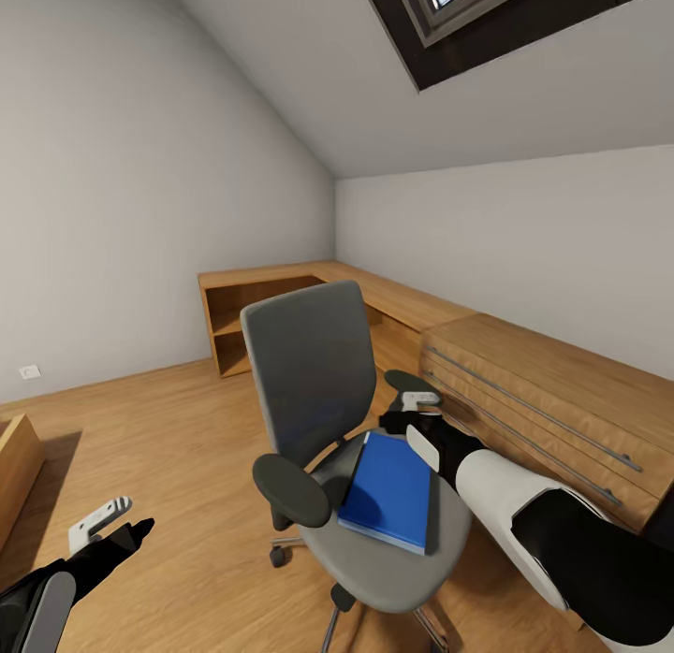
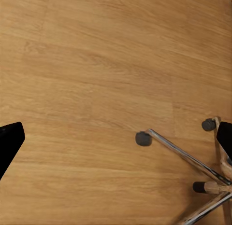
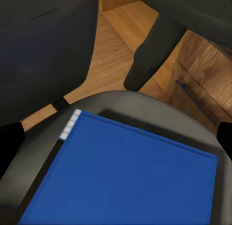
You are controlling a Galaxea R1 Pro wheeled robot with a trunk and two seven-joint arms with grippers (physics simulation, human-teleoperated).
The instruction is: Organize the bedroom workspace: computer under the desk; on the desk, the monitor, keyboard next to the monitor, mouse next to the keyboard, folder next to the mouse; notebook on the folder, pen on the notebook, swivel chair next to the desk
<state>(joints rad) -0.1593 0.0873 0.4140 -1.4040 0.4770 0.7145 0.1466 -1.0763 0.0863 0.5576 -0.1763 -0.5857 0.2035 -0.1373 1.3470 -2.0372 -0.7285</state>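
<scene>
The right gripper (image 1: 418, 412), fingers wide, hovers over the folder (image 1: 388, 491) (lower centre); a shallow grasp may push it off the chair (image 1: 309, 372). The left gripper (image 1: 105, 524) seems wide too.

Blue folder (image 1: 388, 492) seen flat on swivel chair (image 1: 323, 391) seat. Right gripper (image 1: 418, 419) held above folder's 1 o'clock corner. Left gripper (image 1: 108, 527) positioned over floor (image 1: 168, 447) at 8 o'clock.

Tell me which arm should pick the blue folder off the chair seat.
The right. Its hand hovers open just above the folder on the swivel chair, and its wrist camera looks straight down on it. The left hand hangs low over the floor, away from the seat.
</scene>
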